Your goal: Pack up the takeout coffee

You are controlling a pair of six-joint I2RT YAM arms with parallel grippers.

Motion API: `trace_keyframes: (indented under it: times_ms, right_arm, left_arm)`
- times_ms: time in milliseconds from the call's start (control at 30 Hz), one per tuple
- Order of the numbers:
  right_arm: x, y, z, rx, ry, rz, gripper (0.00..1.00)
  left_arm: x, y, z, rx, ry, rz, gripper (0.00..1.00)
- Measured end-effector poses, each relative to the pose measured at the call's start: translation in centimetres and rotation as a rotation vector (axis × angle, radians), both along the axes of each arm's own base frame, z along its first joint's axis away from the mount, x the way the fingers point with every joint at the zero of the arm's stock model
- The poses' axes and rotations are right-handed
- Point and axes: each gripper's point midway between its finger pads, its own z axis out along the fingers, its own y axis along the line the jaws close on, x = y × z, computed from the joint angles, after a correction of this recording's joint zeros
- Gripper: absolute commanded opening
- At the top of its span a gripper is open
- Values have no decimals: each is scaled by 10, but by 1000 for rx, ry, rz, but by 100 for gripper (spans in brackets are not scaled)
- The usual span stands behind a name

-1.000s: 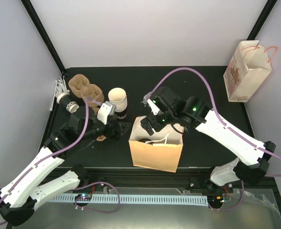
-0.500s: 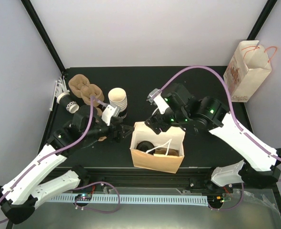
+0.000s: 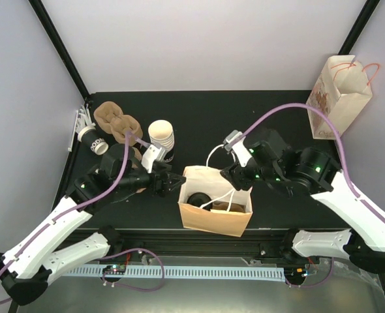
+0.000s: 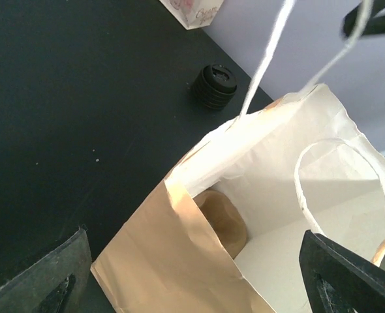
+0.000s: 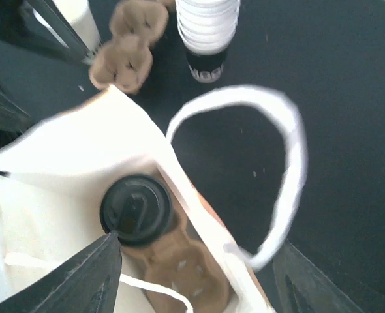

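Lidded cup (image 5: 136, 210) bagged; handles likely next.
Left gripper (image 3: 174, 181) gapes beside the bag (image 3: 212, 220); right gripper (image 3: 235, 179), also wide, straddles a handle (image 5: 290, 163) to pinch.

lidded cup (image 5: 136, 210) in carrier (image 5: 179, 261) | carrier in bag (image 3: 212, 220) | cup stack (image 3: 161, 135) behind-left

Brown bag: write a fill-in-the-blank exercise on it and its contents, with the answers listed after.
1. The lid on the cup is ____ in colour.
2. The cup sits in a carrier, both ____ the bag.
3. The bag's handles are ____ in colour.
4. The top of the bag is ____.

Missing words: black; inside; white; open.
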Motion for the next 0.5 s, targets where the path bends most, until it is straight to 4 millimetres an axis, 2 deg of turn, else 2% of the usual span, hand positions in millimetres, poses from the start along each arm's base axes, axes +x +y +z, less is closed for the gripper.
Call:
trace_keyframes:
  times_ms: [167,233,333,500]
  right_arm:
    - [1,-9,-48,-120,51,-26,64]
    - [2,-11,-63,-156,66,-32,60]
    - [4,-12,-78,-190,69,-40,46]
    - [15,-4,-80,-203,32,-34,22]
  left_arm:
    - [-2,13,15,-26,-58,53,92]
    - [-2,21,23,-42,-91,87,93]
    - [-3,31,33,-59,-133,133,93]
    - [4,41,36,-48,-160,197,93]
